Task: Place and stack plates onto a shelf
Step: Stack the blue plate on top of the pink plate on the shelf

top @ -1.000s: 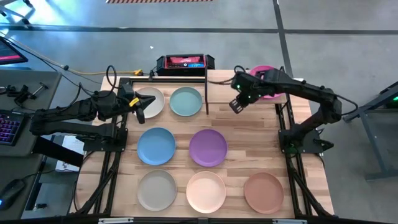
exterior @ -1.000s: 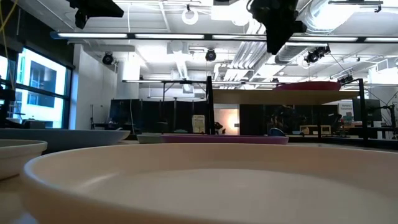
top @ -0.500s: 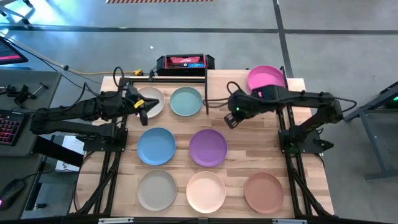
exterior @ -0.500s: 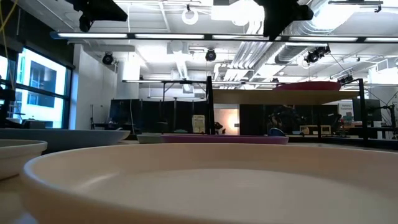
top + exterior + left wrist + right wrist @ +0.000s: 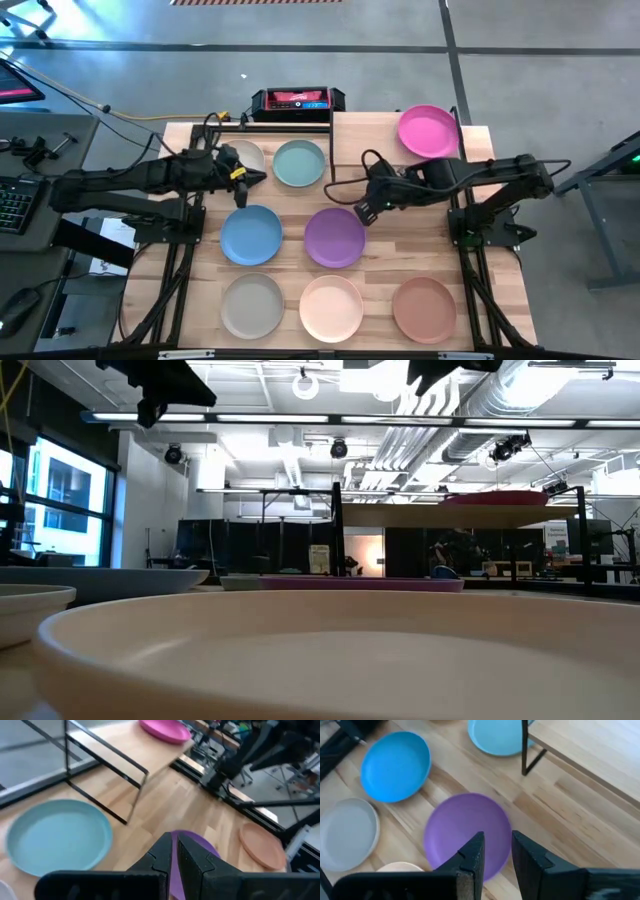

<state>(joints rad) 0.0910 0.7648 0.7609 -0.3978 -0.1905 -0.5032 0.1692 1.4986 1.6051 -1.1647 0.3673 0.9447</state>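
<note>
Round matte magenta plate (image 5: 428, 131) sits on raised light-wood shelf (image 5: 390, 125), upper right of high view. Right gripper (image 5: 364, 212) hovers centre frame over round purple plate (image 5: 334, 237), fingers narrowly apart, empty. Left gripper (image 5: 242, 188) left of centre, pinched nearly shut, empty, between cream plate (image 5: 248, 159) and blue plate (image 5: 250, 235).

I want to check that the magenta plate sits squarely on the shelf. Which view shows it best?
The high view: the magenta plate shows whole on the shelf. The left wrist view catches part of it at the picture's edge; the low view shows only its rim edge-on. The right wrist view misses it.
</note>
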